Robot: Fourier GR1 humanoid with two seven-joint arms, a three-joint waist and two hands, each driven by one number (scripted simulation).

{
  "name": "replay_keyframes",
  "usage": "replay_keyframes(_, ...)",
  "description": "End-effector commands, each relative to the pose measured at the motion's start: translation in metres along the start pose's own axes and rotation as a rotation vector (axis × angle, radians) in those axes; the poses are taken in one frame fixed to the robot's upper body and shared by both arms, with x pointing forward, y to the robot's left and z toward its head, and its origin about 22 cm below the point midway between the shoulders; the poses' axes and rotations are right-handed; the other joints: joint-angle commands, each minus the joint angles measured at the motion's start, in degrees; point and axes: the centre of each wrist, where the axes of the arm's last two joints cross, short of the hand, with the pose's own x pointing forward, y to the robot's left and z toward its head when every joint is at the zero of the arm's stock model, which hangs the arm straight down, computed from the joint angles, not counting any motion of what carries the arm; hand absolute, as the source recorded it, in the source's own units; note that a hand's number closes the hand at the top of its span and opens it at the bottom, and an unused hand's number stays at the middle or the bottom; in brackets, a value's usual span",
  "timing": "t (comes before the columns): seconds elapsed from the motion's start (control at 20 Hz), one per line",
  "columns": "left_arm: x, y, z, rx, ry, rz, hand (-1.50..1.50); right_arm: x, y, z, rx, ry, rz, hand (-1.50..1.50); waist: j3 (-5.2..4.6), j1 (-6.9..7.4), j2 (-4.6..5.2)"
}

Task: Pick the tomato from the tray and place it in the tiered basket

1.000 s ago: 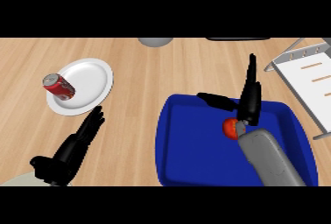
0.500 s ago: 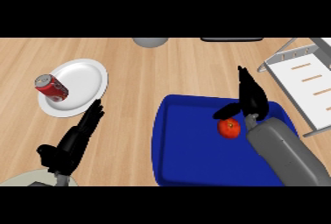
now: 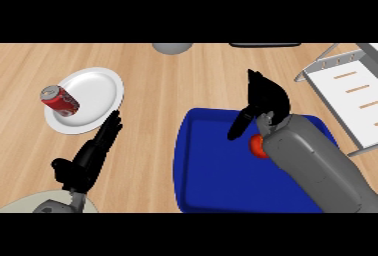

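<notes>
A light wooden counter is carrying a blue rectangular plastic tray, a white wire tiered basket and a round white plate bearing a red soda can. The right robot hand is hovering with fingers straight over the tray, above the small red tomato lying inside. The left robot hand is resting open beside the plate.

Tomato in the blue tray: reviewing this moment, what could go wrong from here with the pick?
The tomato is partly hidden under the right forearm, so the right hand, fingers straight and pointing beyond it, may close without catching it. Being round, it might roll across the blue tray if nudged. Carrying it to the tiered basket means clearing the tray's rim and the basket's frame, which the hand could clip.
</notes>
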Motion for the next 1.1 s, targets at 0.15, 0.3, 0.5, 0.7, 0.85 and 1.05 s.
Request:
replay_keyframes(0.15, -0.008, 0.003, 0.001, -0.017, 0.007, 0.001, 0.00, 0.013, -0.018, 0.017, -0.081, 0.234, 0.061, -1.50, 0.16, 0.26, 0.23)
replay_keyframes(0.3, 0.005, 0.006, -0.013, 0.007, -0.019, 0.018, 0.00, 0.000, -0.003, 0.010, -0.046, 0.277, 0.157, -1.50, 0.13, -0.35, 0.09)
replay_keyframes(0.5, -0.002, 0.009, -0.009, -0.015, -0.007, 0.014, 0.00, -0.014, 0.028, -0.010, 0.010, 0.384, 0.149, -1.50, 0.17, 0.56, 0.72)
replay_keyframes(0.7, -0.006, -0.007, -0.006, -0.004, -0.008, 0.008, 0.00, -0.021, 0.018, -0.009, 0.032, 0.389, 0.118, -1.50, 0.24, 0.56, 0.57)
replay_keyframes(0.85, 0.004, -0.007, -0.019, -0.025, -0.018, 0.006, 0.00, -0.033, 0.033, -0.008, 0.005, 0.380, 0.094, -1.50, 0.28, 0.29, 0.72)
replay_keyframes(1.05, 0.007, -0.004, -0.025, -0.013, -0.024, 0.013, 0.00, -0.036, 0.050, -0.006, -0.008, 0.399, 0.102, -1.50, 0.27, 0.45, 0.82)
